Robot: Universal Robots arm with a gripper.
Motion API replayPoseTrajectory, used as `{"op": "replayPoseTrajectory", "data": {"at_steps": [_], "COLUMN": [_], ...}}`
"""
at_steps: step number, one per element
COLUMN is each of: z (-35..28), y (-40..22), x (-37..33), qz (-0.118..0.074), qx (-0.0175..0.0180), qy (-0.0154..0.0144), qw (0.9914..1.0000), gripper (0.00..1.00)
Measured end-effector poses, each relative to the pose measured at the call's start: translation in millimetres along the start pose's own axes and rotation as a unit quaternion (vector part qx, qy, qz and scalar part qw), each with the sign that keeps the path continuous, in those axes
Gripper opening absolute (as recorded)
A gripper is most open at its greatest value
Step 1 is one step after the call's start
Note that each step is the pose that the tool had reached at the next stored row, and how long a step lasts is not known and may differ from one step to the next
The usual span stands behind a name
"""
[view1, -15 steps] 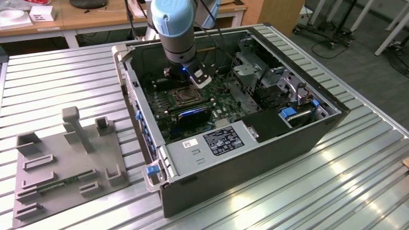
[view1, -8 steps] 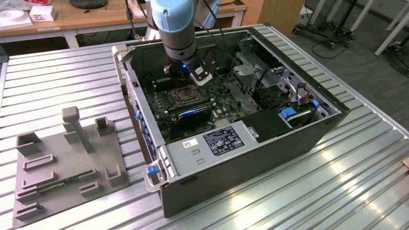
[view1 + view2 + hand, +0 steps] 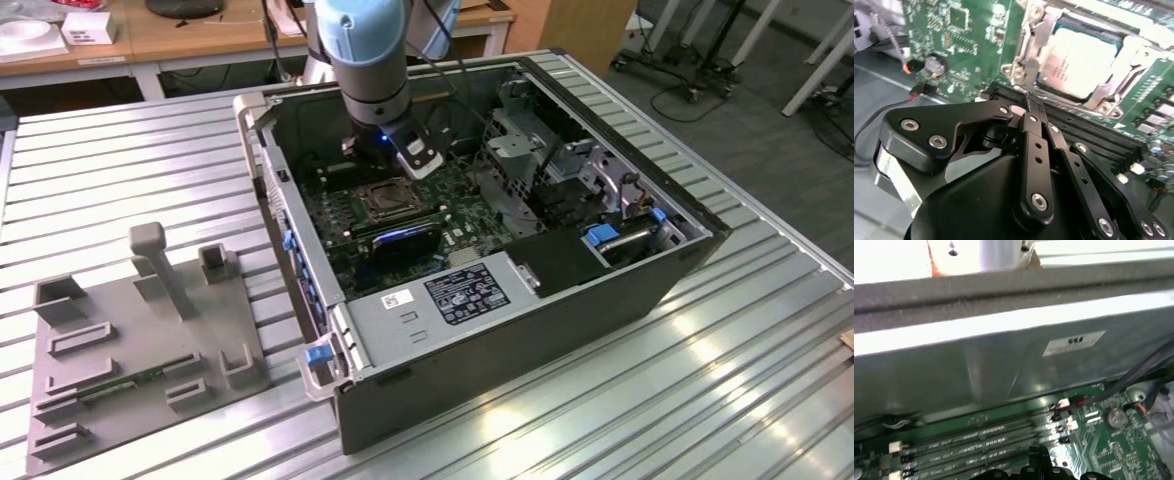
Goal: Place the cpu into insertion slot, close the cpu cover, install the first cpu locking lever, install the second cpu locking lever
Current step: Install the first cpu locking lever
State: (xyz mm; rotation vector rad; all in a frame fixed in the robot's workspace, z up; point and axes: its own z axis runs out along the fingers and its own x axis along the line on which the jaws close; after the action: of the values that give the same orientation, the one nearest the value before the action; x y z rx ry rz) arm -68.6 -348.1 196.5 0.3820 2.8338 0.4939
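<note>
My gripper [image 3: 1033, 106] hangs inside the open computer case [image 3: 694, 262], its two black fingers [image 3: 1035, 150] pressed together with nothing between them, tips just over the long black memory slots [image 3: 1094, 135] beside the socket. In the exterior view my own arm [image 3: 363, 50] hides the gripper's tips. The second wrist view gives the clearest look at the work: the cpu [image 3: 1081, 62] lies flat in the insertion slot [image 3: 1026, 62], and the cpu cover [image 3: 1114, 85] is down around it, its silver frame bordering the chip. I cannot make out whether either locking lever is latched. Faint print on the chip is too blurred to read. In the first wrist view a white label [image 3: 1074, 343] sits on the grey case wall [image 3: 1004, 375], its writing illegible, above the green motherboard [image 3: 1114, 450]. The exterior view also shows a grey fixture tray [image 3: 134, 340] on the slatted table [image 3: 747, 400], well apart from the case.
</note>
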Motion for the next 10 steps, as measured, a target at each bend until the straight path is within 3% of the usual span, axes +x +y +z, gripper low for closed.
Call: {"op": "replayPoseTrajectory", "data": {"at_steps": [6,8,9,10], "z": [0.0,-0.1,-0.1,-0.1], "y": [0.2,0.4,0.4,0.4], "x": [-0.7,-0.9,-1.0,-1.0], "qz": [0.004,0.005,0.005,0.005], "qx": [0.0355,0.0465,0.0504,0.051], "qy": [0.0271,0.0338,0.0362,0.0365], "qw": [0.99899,0.99833,0.99806,0.99801], "gripper": [0.11,0.11,0.11,0.11]}}
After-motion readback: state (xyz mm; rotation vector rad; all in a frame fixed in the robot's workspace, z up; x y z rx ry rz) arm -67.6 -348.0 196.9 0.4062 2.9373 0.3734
